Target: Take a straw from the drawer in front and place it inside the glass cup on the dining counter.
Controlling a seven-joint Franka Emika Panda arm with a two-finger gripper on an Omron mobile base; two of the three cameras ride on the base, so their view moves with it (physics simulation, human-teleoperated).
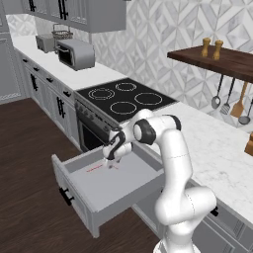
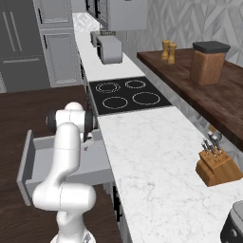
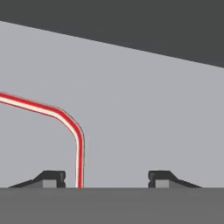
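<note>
Claw (image 3: 107, 177): down inside the drawer, jaws apart, nothing clamped yet; tips just over the grey floor.
Straw (image 3: 65, 120): on the drawer floor, passing just inside one tip, well off-centre of the gap; bent in hand view, one leg running along the viewing direction, the other sweeping sideways out of frame.
Key relation: straw hugs one finger, other finger well apart from it; closing likely pushes it before pinching.
Drawer (image 1: 79, 197): pulled open below the counter, beside the stove, otherwise bare.
Left base view: straw (image 1: 95, 169) as a thin red line beside the claw (image 1: 111, 160), pointing toward the drawer front.
Right base view: arm blocks the claw; bend not visible in either base view.
</note>
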